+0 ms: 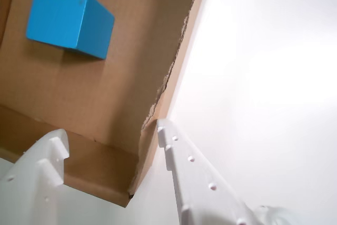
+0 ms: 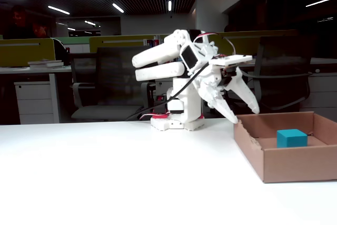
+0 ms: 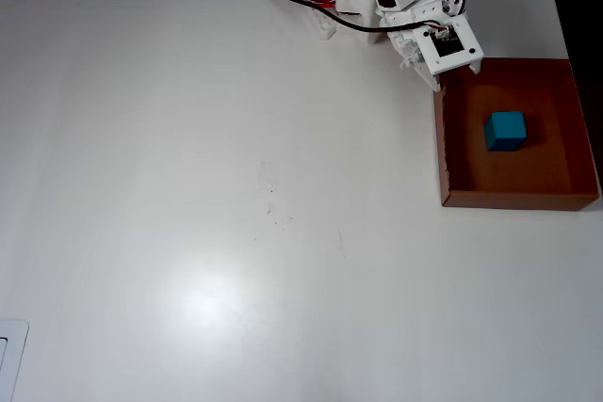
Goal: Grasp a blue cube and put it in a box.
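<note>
1. Wrist view: the blue cube (image 1: 69, 19) is seen resting on the floor of the box (image 1: 121, 77), apart from the torn wall edge. Two white fingers (image 1: 50, 164) are spread wide with nothing between them; the gripper (image 1: 110, 140) is placed over the box corner, and white tabletop (image 1: 263, 77) fills the right side.
2. Fixed view: the arm (image 2: 179, 82) is bent forward from its base, and the gripper (image 2: 246, 114) is held above the box's (image 2: 295, 167) far left corner, fingers parted and empty. The blue cube (image 2: 291, 138) is shown inside the box.
3. Overhead view: the blue cube (image 3: 506, 131) is located near the middle of the box (image 3: 556, 171), at the right edge of the tabletop (image 3: 217, 185). The gripper's fingers stick out from under the wrist housing (image 3: 443, 44).
</note>
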`<state>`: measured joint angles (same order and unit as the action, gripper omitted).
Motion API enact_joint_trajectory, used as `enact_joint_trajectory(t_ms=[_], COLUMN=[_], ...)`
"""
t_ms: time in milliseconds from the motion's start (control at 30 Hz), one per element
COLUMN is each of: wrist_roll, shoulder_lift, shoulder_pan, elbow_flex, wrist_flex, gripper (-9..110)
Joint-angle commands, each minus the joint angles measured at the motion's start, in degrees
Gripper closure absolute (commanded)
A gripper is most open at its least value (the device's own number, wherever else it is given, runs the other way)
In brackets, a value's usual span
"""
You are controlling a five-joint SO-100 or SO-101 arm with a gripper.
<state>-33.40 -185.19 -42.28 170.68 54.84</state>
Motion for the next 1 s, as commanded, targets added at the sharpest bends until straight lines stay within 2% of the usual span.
enact_joint_trajectory(t_ms=[0, 567, 967], wrist_roll=[0.26, 0.26, 0.26], shoulder_lift=[-0.44, -0.44, -0.44], shoulder_pan=[-0.09, -0.35, 3.08], elbow_flex=[-0.44, -0.44, -0.44], wrist_flex=[0.44, -0.53, 3.52], gripper=[81, 78, 77])
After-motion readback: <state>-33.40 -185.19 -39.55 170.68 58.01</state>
